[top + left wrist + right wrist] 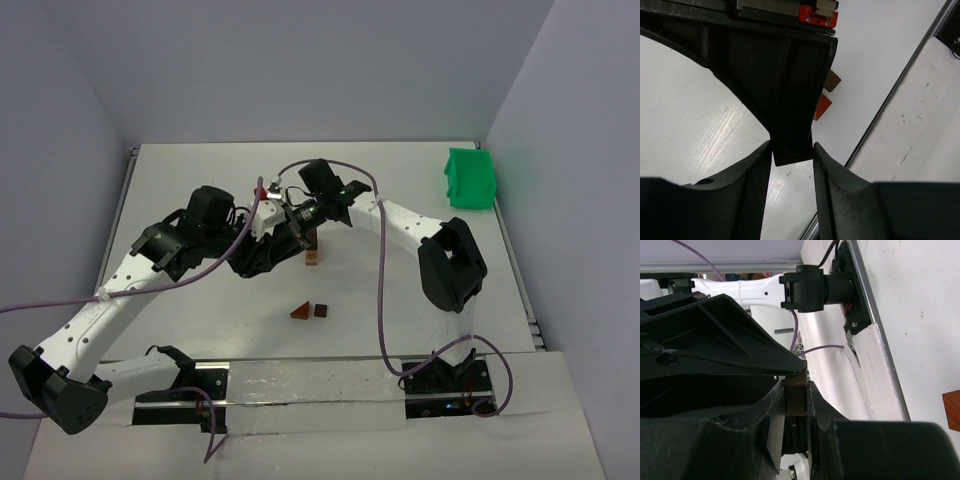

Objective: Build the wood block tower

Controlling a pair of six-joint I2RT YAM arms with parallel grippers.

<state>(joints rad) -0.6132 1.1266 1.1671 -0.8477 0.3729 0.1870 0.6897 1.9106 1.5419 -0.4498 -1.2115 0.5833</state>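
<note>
The wood block tower [312, 257] is a tiny tan and dark stack at mid-table, right under both grippers. My right gripper [796, 382] is shut on a dark brown block [796, 397] and hangs over the stack [307, 236]. My left gripper [792, 146] reaches in from the left [288, 254], its jaws closing on both sides of the block in the right gripper's fingers [792, 152]. Two loose wood blocks lie nearer the bases: a reddish-brown wedge [300, 312] [822, 106] and a dark brown cube [321, 310] [832, 80]. The tower's top is hidden by the fingers.
A green bin [470, 178] stands at the back right corner. A purple cable [380, 280] loops down from the right arm toward its base. The table's near edge and base rail [900, 85] run close behind the loose blocks.
</note>
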